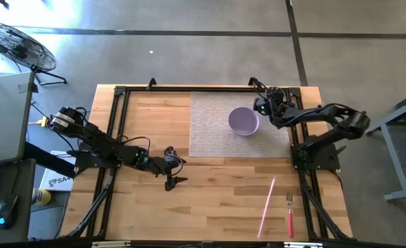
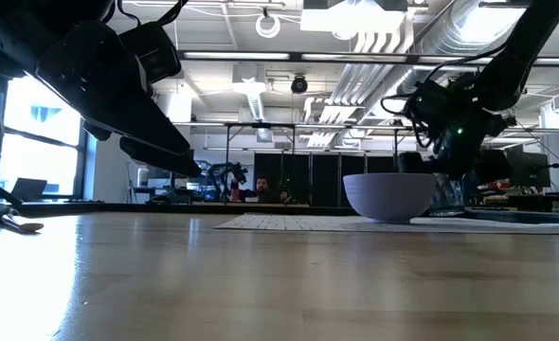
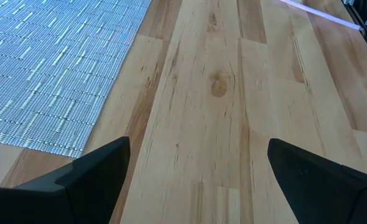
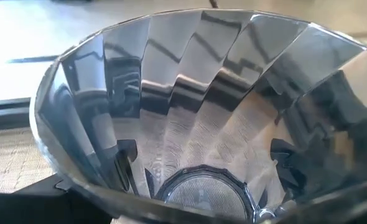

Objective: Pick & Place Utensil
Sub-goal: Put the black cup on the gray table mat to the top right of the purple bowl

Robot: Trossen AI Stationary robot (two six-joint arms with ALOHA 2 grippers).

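A fork with a red handle point(image 1: 290, 215) and a thin pink stick point(image 1: 267, 207) lie flat on the wood near the table's near right corner. The stick's end also shows in the left wrist view point(image 3: 320, 14). A lilac bowl point(image 1: 243, 121) stands on its base on a grey woven mat point(image 1: 210, 124). My right gripper point(image 1: 263, 107) hangs at the bowl's far right rim, and a clear faceted cup fills its wrist view. Its fingers show dimly through the cup's wall, wide apart. My left gripper point(image 1: 173, 172) hovers open over bare wood point(image 3: 199, 168), near the mat's near left corner. My right gripper stands at the bowl's rim point(image 4: 78, 186), coming from the table's right and slanting down. The cup's wall blurs the fingertips, so I cannot tell whether they touch it. The bowl rests on the mat point(image 2: 390, 197).
Black frame rails point(image 1: 113, 131) run along the table's left, right and far sides. The right arm's base point(image 1: 316, 155) stands just right of the mat. Bare wood lies between my left gripper and the utensils. A fan point(image 1: 17, 45) stands on the floor beyond the far left corner.
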